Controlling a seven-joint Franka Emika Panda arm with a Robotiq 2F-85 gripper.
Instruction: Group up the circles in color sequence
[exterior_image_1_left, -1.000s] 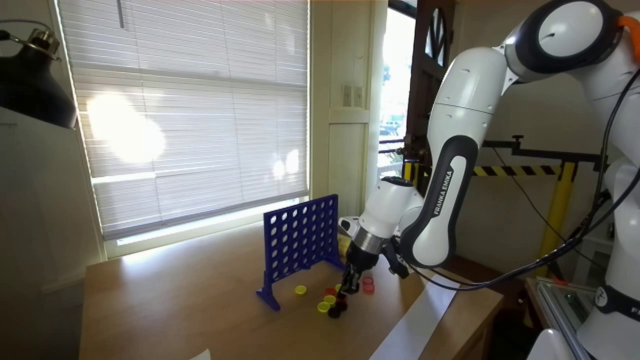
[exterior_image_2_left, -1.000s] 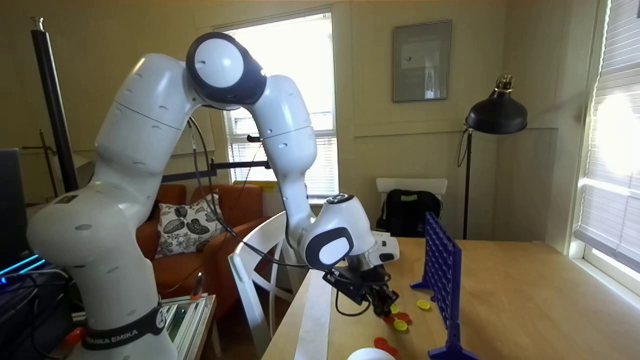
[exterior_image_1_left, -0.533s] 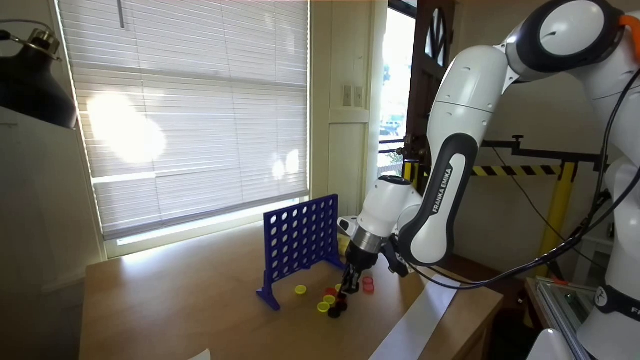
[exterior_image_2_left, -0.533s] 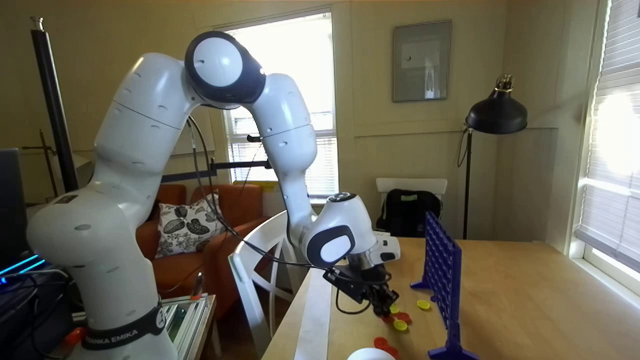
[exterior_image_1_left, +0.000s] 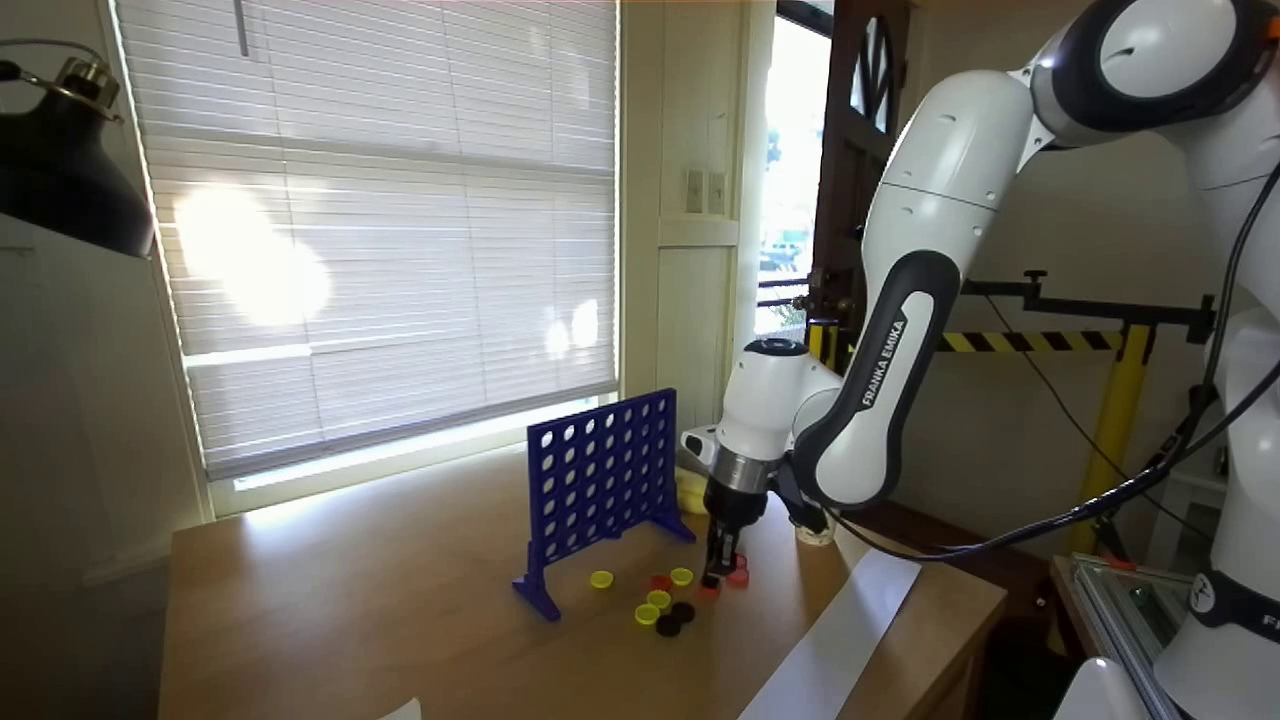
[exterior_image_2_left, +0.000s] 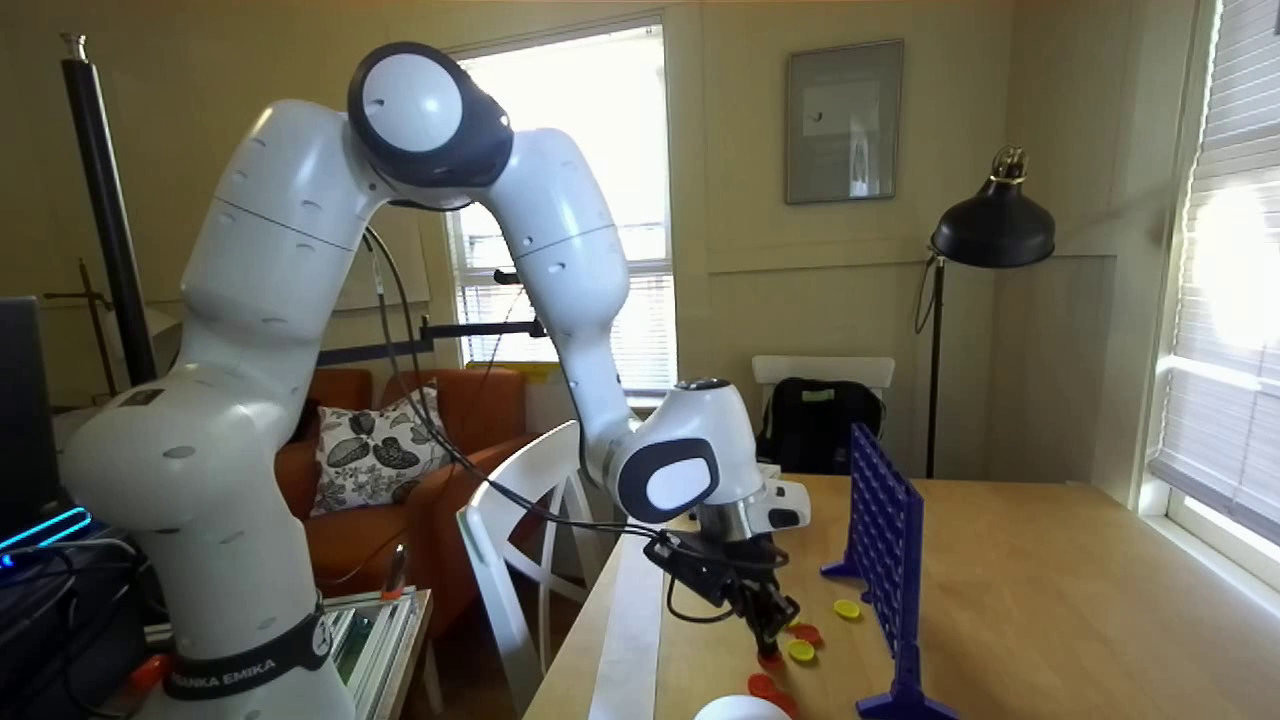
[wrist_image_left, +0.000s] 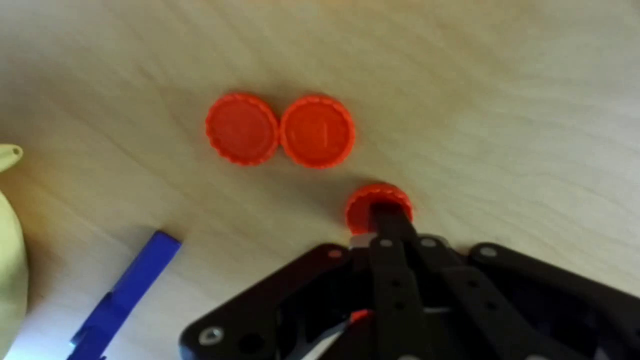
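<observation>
On the side of the blue grid (exterior_image_1_left: 600, 476) toward the robot arm (exterior_image_1_left: 925, 215): closed gripper (exterior_image_1_left: 711, 578) aimed down at a red disc (wrist_image_left: 358, 212), contact hard to judge. Same side: two red discs (wrist_image_left: 318, 131) edge to edge; two dark discs (exterior_image_1_left: 668, 626); yellow discs (exterior_image_1_left: 647, 615), one closest to the grid.

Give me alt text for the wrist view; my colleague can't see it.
The tool, shut, has its tip over a red disc; contact is unclear. Two more red discs touch each other higher in the picture; a blue bar and pale yellow object show at left.
</observation>
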